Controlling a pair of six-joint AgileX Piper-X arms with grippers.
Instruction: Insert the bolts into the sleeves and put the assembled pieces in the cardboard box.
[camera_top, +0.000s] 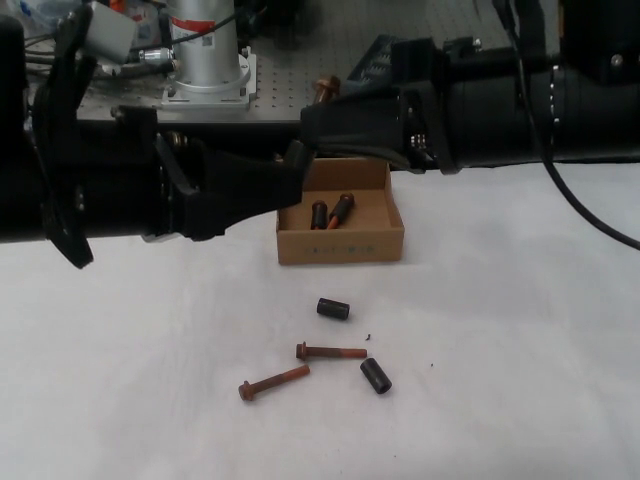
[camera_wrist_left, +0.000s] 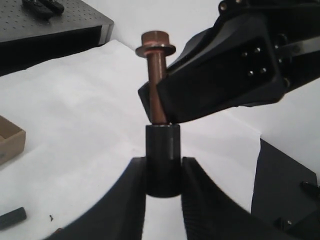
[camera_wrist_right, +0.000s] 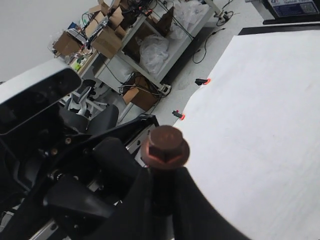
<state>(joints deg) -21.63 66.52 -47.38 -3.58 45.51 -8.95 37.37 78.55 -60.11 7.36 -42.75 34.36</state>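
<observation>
My left gripper (camera_wrist_left: 162, 172) is shut on a black sleeve (camera_wrist_left: 162, 150), held upright in the air. A brown bolt (camera_wrist_left: 156, 75) stands with its tip at the sleeve's mouth, and my right gripper (camera_wrist_right: 162, 192) is shut on its shank below the hexagonal head (camera_wrist_right: 165, 147). In the high view both grippers meet above the back of the cardboard box (camera_top: 340, 245), which holds two assembled pieces (camera_top: 331, 212). Two loose sleeves (camera_top: 333, 309) (camera_top: 375, 375) and two loose bolts (camera_top: 332, 351) (camera_top: 273, 383) lie on the white cloth in front of the box.
A silver column on a perforated metal plate (camera_top: 205, 60) stands behind the box. Both black arms (camera_top: 120, 190) (camera_top: 520, 100) span the back of the bench. White cloth (camera_top: 520, 350) stretches open to the right and front.
</observation>
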